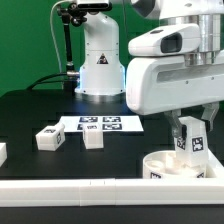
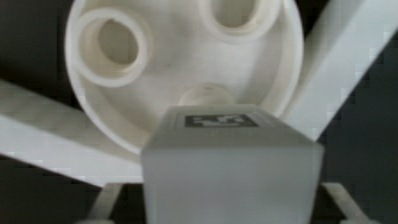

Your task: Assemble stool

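The round white seat lies at the exterior view's lower right, against the front rail. My gripper is shut on a white blocky stool leg and holds it upright right over the seat's right side. In the wrist view the leg sits between my fingers, its tagged end close to the seat's face, which shows two round holes. I cannot tell whether the leg touches the seat. Two more legs lie on the black table at left centre.
The marker board lies flat behind the loose legs. A white rail runs along the front edge, and rails flank the seat. Another white part shows at the far left edge. The arm's base stands at the back.
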`<state>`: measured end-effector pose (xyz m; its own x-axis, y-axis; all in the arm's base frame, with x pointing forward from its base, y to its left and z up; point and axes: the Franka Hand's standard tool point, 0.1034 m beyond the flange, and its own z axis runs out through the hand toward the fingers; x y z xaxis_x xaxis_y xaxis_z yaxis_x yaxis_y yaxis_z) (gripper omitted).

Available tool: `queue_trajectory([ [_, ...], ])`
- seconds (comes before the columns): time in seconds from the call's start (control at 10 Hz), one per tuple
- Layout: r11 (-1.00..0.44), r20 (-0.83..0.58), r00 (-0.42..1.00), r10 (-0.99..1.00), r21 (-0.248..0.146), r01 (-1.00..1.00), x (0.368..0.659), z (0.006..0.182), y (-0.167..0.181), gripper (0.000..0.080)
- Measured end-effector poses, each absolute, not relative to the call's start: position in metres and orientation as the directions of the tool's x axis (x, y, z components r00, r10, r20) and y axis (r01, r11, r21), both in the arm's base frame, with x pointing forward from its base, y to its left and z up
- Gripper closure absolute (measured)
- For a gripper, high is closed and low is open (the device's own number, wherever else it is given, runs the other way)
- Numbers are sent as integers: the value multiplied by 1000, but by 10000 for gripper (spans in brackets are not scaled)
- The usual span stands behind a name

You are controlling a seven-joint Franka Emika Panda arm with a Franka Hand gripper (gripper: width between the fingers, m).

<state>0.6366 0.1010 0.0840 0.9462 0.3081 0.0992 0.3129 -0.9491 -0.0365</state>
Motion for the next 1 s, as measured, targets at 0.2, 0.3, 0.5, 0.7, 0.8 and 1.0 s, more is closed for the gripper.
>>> queue_trajectory([
  [0.2,-986,89,985,145,-74,151,635,83,104,459],
  [0.3,-995,78,997,17,-102,25,634,81,104,459],
  [0.5,-980,60,983,-171,-111,-163,633,81,109,459],
  [0.7,-938,50,940,-338,-103,-331,633,80,111,459],
  [0.8,-896,42,899,-437,-103,-431,633,80,111,459],
  [1.0,-834,24,838,-546,-113,-540,633,80,111,459],
])
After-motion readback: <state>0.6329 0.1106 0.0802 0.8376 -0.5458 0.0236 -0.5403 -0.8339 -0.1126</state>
